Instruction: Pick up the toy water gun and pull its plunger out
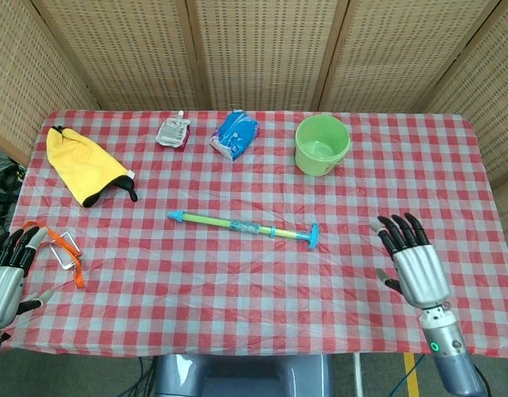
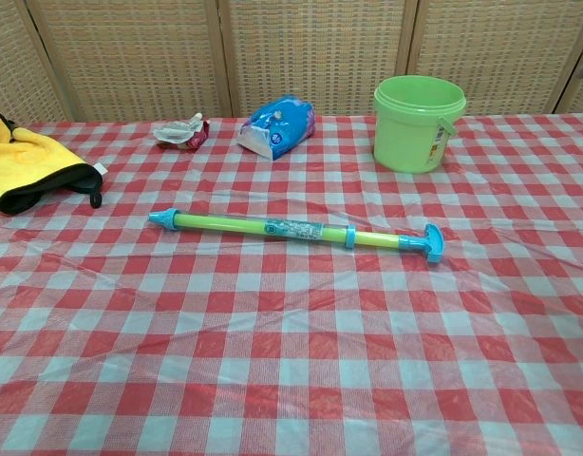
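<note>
The toy water gun (image 1: 242, 226) (image 2: 291, 230) is a slim green tube with a blue nozzle on its left end and a blue T-handle plunger (image 1: 313, 236) (image 2: 433, 243) on its right. It lies flat mid-table. My right hand (image 1: 413, 260) hovers open, fingers spread, over the table's front right, well right of the plunger handle. Open too, my left hand (image 1: 7, 273) sits at the front left edge, far from the gun. Only a bit of my right hand shows in the chest view, at its right edge.
A green bucket (image 1: 322, 145) (image 2: 418, 123) stands behind the gun on the right. A blue packet (image 1: 235, 133), a small pouch (image 1: 173, 131) and a yellow cloth (image 1: 84, 164) lie along the back and left. An orange strap with a clip (image 1: 62, 248) lies by my left hand.
</note>
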### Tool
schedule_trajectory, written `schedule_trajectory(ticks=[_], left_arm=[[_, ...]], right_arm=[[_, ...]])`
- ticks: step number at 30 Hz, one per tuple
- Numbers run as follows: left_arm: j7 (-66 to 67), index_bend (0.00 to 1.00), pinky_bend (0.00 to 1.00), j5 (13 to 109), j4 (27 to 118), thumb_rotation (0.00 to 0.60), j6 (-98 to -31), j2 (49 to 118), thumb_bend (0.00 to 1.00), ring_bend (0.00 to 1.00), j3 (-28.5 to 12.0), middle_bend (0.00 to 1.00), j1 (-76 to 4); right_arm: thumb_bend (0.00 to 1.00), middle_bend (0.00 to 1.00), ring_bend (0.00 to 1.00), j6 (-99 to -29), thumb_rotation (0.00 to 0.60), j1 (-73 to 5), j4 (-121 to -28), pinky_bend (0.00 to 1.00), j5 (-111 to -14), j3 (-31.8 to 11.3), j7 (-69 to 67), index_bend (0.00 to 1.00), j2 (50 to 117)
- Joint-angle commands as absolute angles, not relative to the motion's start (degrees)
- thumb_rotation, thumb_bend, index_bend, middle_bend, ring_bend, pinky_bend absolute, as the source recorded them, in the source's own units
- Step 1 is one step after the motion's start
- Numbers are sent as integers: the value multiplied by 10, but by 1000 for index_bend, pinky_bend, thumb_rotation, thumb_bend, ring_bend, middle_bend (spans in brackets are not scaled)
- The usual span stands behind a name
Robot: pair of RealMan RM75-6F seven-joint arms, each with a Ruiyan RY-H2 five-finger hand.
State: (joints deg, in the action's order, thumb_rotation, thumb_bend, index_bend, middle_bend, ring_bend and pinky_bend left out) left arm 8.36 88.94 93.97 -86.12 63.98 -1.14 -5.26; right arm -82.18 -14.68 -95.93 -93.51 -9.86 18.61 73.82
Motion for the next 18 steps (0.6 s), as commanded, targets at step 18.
schedule_trajectory(ticks=[18], left_arm=[[107, 0, 0, 864, 919, 600, -844, 665, 30, 0, -26, 0, -67]], right_arm=[[214, 1000, 960, -627, 600, -330, -880, 740, -654, -190, 418, 487, 892]])
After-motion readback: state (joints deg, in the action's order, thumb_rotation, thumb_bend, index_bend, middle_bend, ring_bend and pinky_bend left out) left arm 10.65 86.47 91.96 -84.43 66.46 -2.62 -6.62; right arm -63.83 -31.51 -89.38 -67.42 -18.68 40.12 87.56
